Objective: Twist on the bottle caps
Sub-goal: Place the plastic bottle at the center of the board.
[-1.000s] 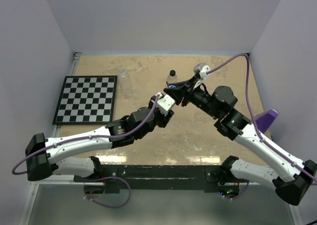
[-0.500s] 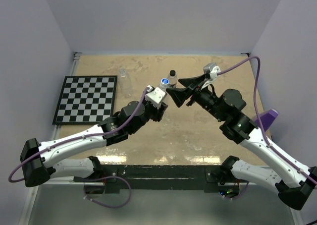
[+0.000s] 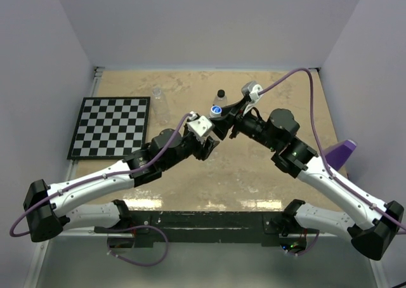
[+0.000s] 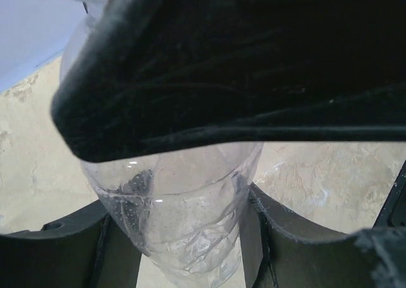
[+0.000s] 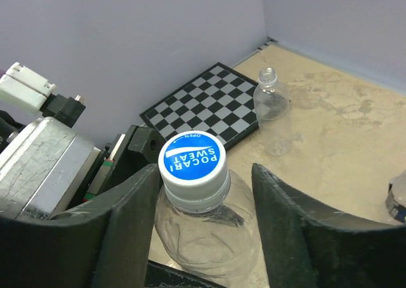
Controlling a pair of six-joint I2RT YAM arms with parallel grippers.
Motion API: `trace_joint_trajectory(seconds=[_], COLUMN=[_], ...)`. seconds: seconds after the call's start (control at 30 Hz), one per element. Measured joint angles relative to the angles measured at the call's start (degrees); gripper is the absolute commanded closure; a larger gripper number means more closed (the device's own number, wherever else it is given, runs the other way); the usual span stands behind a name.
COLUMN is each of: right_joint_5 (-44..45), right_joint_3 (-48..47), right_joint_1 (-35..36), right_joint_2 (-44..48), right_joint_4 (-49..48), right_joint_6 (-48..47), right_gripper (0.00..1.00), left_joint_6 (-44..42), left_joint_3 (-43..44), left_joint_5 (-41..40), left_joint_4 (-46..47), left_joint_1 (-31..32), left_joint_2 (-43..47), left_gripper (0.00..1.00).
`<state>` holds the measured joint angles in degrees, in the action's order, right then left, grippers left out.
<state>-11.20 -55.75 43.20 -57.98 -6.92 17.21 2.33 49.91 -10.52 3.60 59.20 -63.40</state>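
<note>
My left gripper (image 4: pixel 184 237) is shut on the lower body of a clear bottle (image 4: pixel 181 205), holding it upright over the table's middle (image 3: pixel 212 124). A blue cap with a white rim (image 5: pixel 191 161) sits on that bottle's neck. My right gripper (image 5: pixel 203 193) straddles this cap from the side, open: the left finger (image 5: pixel 133 218) touches the cap's side, while the right finger (image 5: pixel 288 224) stands apart from it. A second bottle with a black cap (image 3: pixel 220 98) stands just behind. A third clear bottle (image 5: pixel 271 101) stands without a cap near the chessboard.
A black-and-white chessboard (image 3: pixel 111 126) lies flat at the left of the tan table (image 3: pixel 266 186). A purple object (image 3: pixel 342 151) sits at the right edge. Grey walls enclose the back and both sides. The two arms meet over the centre.
Half a second ago the right gripper had drawn back to the right, open and away from the cap. It has returned over the cap with its jaws narrower. The left gripper kept its hold.
</note>
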Motion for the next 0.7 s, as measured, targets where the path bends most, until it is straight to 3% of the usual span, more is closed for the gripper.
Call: trace_joint_trajectory(seconds=[0.03,0.17,0.23,0.3,0.47,0.7], right_joint_5=[-0.1,0.3,1.3,1.9,8.1,15.4], right_joint_3=[0.0,0.2,1.1,2.7,8.0,16.4], right_joint_1=[0.0,0.1,0.3,0.6,-0.7,-4.7], right_joint_2=[-0.1,0.0,0.2,0.5,1.4,1.3], right_joint_4=[-0.1,-0.5,-1.1,-2.3,-4.9,-13.2], right_joint_6=[-0.2,-1.8,-2.9,-3.2,-7.6,-13.5], right_gripper=[0.59,0.98,1.00,1.00,1.00,1.00], left_joint_6=[0.0,0.0,0.1,0.1,1.3,3.2], left_joint_3=[-0.1,-0.3,-1.1,-2.4,-5.2,-5.8], left_joint_5=[0.2,1.2,1.7,2.3,2.4,1.5], left_joint_4=[-0.1,0.1,0.5,0.7,-0.4,-3.8], left_joint_1=[-0.1,-0.9,-1.4,-1.9,-5.5,-12.1], left_joint_2=[0.0,0.0,0.4,1.0,4.0,10.1], left_gripper=[0.97,0.56,0.36,0.23,0.09,0.04])
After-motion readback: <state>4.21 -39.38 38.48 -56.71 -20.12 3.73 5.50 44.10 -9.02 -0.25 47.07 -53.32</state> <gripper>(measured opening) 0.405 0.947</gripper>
